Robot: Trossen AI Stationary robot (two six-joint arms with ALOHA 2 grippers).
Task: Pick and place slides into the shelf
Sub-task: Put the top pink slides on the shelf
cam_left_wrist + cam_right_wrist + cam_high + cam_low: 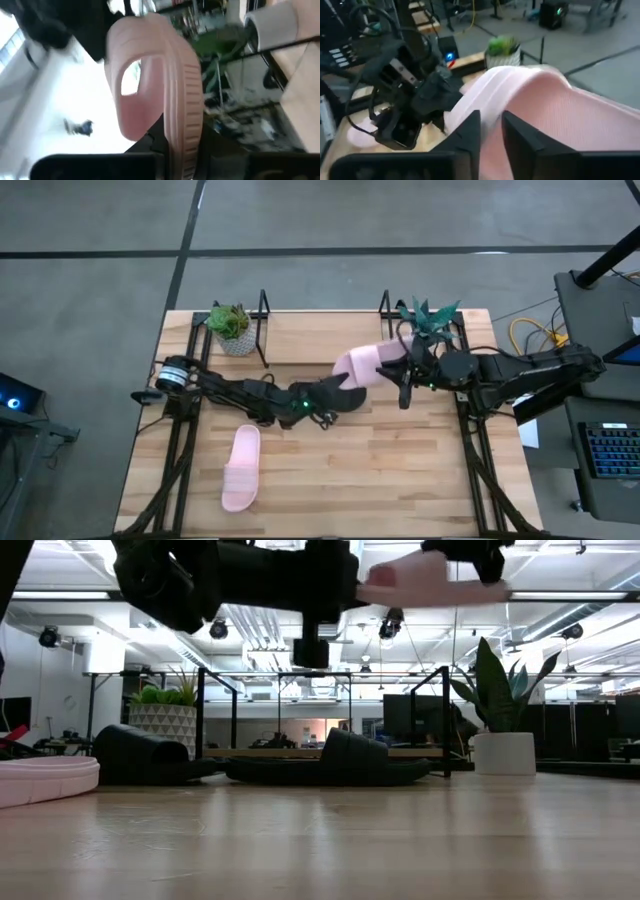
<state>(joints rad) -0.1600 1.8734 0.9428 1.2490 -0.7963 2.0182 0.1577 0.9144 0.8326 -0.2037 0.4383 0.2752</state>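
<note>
Pink slide (362,363) (heel partly hidden) between both grippers.

A lab: monitors (405,712), ceiling ducts (255,630), concrete floor (90,300).

Two dark, jointed robot arms
Both were matte black; the left arm (235,390) had a silvery round base joint and green light.

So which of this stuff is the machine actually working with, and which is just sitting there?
Part of the job:
- raised pink slide, gripped by both the left gripper and right gripper
- pink slide on the table
- two black slides
- wire shelf

Just lying about:
- two potted plants
- yellow cable
</note>
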